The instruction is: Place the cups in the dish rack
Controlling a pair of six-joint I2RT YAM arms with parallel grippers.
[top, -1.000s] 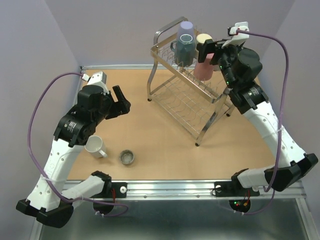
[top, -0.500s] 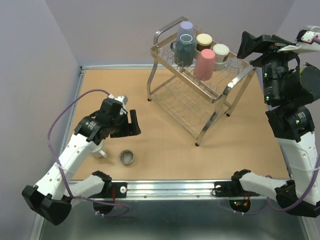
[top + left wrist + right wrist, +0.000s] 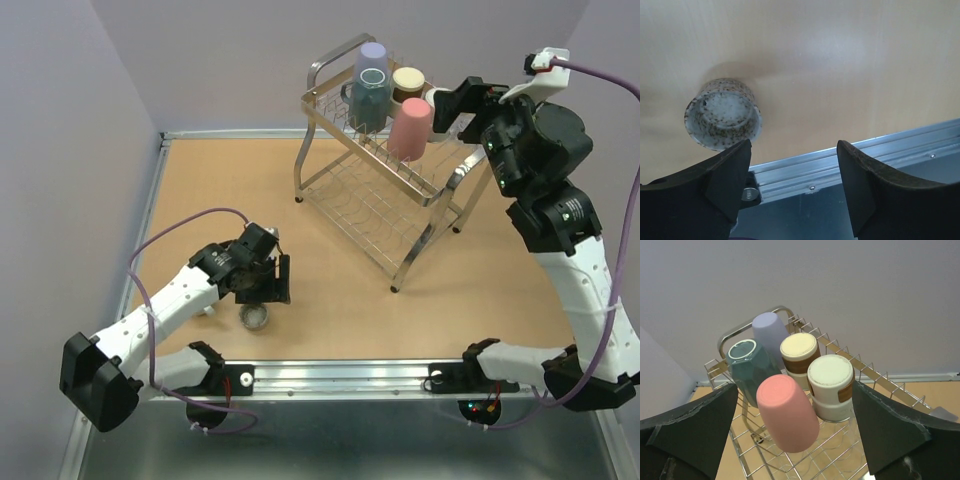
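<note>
The left fingers (image 3: 722,182), spread and empty, hover over the desk (image 3: 840,60) just beside the metal cup (image 3: 722,114), near the front rail (image 3: 865,157). The right fingers (image 3: 690,430), also spread and empty, face the dish rack (image 3: 875,375), whose upper tier holds the lavender cup (image 3: 769,332), teal cup (image 3: 747,362), pink cup (image 3: 787,412) and two cream-and-brown cups (image 3: 830,385).

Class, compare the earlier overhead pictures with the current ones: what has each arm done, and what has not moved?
The left gripper came down toward the near edge and now hovers open by the small metal cup. The right gripper left a second cream-and-brown cup on the top tier of the dish rack, swung away, then returned open. The metal cup, the rack and the other racked cups stayed put.
</note>
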